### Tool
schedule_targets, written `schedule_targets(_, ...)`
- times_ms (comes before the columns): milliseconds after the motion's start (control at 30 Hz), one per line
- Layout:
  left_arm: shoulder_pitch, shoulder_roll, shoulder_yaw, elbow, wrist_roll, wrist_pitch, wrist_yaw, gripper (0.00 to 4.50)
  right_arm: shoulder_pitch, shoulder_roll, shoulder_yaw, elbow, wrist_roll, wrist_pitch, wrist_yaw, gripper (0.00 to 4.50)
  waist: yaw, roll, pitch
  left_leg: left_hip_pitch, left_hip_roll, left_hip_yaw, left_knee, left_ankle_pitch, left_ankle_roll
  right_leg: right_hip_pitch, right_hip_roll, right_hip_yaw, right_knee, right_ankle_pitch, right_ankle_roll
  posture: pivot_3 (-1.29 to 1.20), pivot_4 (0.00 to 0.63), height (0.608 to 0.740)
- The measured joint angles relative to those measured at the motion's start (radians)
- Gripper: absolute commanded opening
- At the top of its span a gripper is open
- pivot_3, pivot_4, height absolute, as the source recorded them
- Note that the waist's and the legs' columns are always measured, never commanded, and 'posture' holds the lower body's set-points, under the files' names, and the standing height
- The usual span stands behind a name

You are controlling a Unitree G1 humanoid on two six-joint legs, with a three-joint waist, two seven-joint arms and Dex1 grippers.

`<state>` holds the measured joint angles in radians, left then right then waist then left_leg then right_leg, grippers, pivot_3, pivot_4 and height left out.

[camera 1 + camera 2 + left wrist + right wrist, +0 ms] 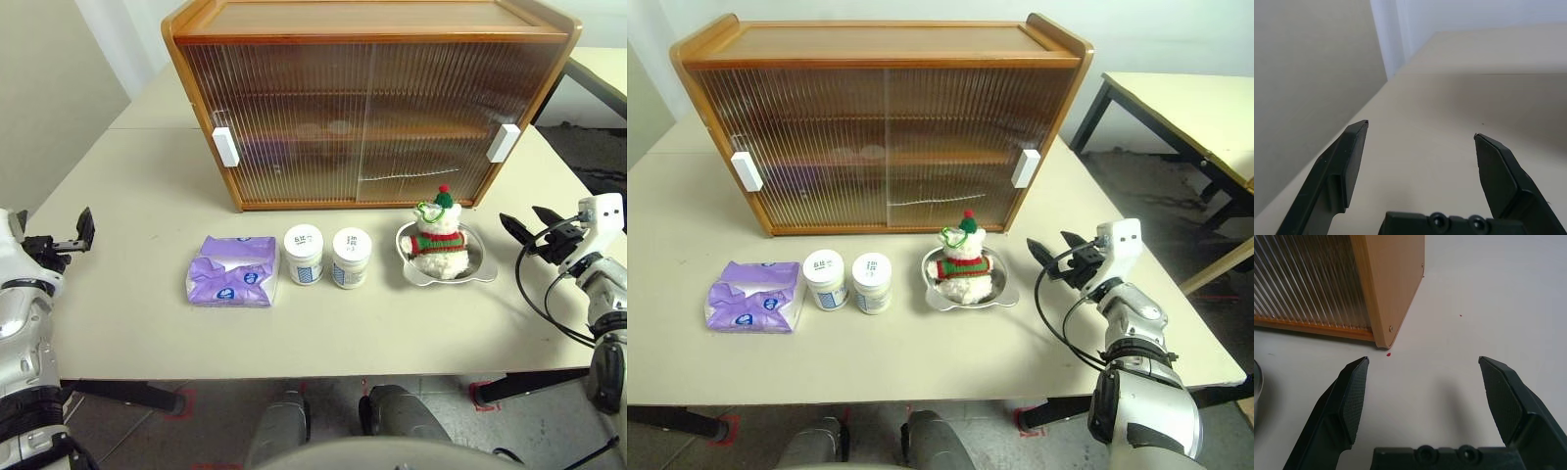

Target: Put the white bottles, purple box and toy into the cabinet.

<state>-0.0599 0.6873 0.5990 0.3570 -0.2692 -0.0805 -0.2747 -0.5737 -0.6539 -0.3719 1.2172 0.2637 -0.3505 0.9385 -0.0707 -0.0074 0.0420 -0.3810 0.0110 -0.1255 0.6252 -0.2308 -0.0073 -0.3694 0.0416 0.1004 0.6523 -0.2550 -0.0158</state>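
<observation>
No text can be read. The two white bottles (304, 254) (351, 258) carry blue print on their lids and labels, too small to make out; the purple box (233, 271) shows a dark blue round logo, likewise illegible.

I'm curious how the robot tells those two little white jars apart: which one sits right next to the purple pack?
The left white jar, whose other neighbour is its twin; the twin stands nearer the metal bowl than the purple pack.
</observation>
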Motion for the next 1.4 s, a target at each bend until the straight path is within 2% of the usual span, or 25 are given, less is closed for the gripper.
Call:
schedule_targets(367,0.004,0.0,0.003,-0.001,0.0,0.0,0.006,4.46,-0.013,0.0,0.0,0.0,0.0,-0.001,-0.001,4.5,0.003,0.0,0.0,0.0,0.0,0.0,0.0,0.0,-0.001,0.0,0.0,0.0,0.0,0.0,-0.001,-0.11,0.042,0.74)
schedule_targets(533,-0.013,-0.006,0.003,-0.001,-0.005,0.013,0.018,4.46,-0.024,-0.015,-0.002,0.0,0.004,0.002,0.022,4.5,0.001,0.0,0.0,0.0,0.0,0.0,0.0,0.0,-0.001,0.0,0.0,0.0,0.0,0.0,0.0,-0.16,0.059,0.74)
schedule_targets(667,-0.048,-0.007,-0.001,0.009,-0.009,0.024,0.011,4.46,-0.012,-0.03,-0.009,-0.029,0.026,0.009,0.121,4.5,0.0,0.0,0.001,0.0,0.0,0.0,0.0,0.0,0.0,-0.001,0.0,0.0,0.0,0.0,-0.001,-0.17,0.064,0.74)
schedule_targets(833,-0.061,0.005,-0.015,0.028,-0.025,0.017,-0.058,4.46,0.041,-0.05,-0.021,-0.129,0.102,0.11,0.371,4.5,-0.012,-0.002,0.0,-0.001,0.0,0.001,0.0,-0.001,0.0,-0.001,0.001,0.0,-0.001,-0.001,-0.002,-0.17,0.056,0.74)
schedule_targets(933,-0.058,0.014,-0.007,0.042,-0.031,0.012,-0.077,3.82,0.092,-0.05,-0.001,-0.234,0.136,0.211,0.49,4.5,-0.023,-0.002,0.002,-0.001,0.0,0.002,0.0,-0.001,0.0,-0.001,0.002,0.0,-0.001,-0.001,-0.001,-0.22,0.094,0.74)
schedule_targets(1033,-0.068,0.044,-0.013,0.041,-0.036,0.01,-0.111,2.86,0.135,-0.059,0.039,-0.444,0.194,0.39,0.602,4.5,-0.042,-0.002,0.016,-0.001,-0.001,0.005,0.002,-0.001,0.0,-0.001,0.006,0.001,-0.001,0.0,-0.002,-0.27,0.109,0.74)
schedule_targets(1100,-0.098,0.064,-0.037,0.044,-0.027,-0.009,-0.146,2.1,0.147,-0.068,0.046,-0.587,0.234,0.467,0.624,4.5,-0.051,-0.004,0.023,0.0,-0.002,0.005,0.004,-0.001,0.0,0.002,0.008,0.001,-0.001,0.0,-0.002,-0.26,0.126,0.74)
schedule_targets(1300,-0.172,0.07,-0.144,0.001,-0.04,0.011,-0.274,0.02,0.244,-0.091,0.075,-0.973,0.343,0.688,0.593,4.5,-0.069,-0.008,0.04,-0.003,-0.004,0.003,0.008,-0.002,0.0,0.003,0.011,0.001,-0.004,-0.002,0.0,-0.23,0.115,0.74)
schedule_targets(1400,-0.172,0.055,-0.187,-0.035,-0.044,0.02,-0.314,0.02,0.264,-0.049,0.085,-1.045,0.355,0.704,0.543,4.5,-0.082,-0.008,0.04,-0.005,-0.004,0.003,0.012,-0.005,0.001,0.002,0.013,0.001,-0.005,-0.003,0.001,-0.24,0.106,0.74)
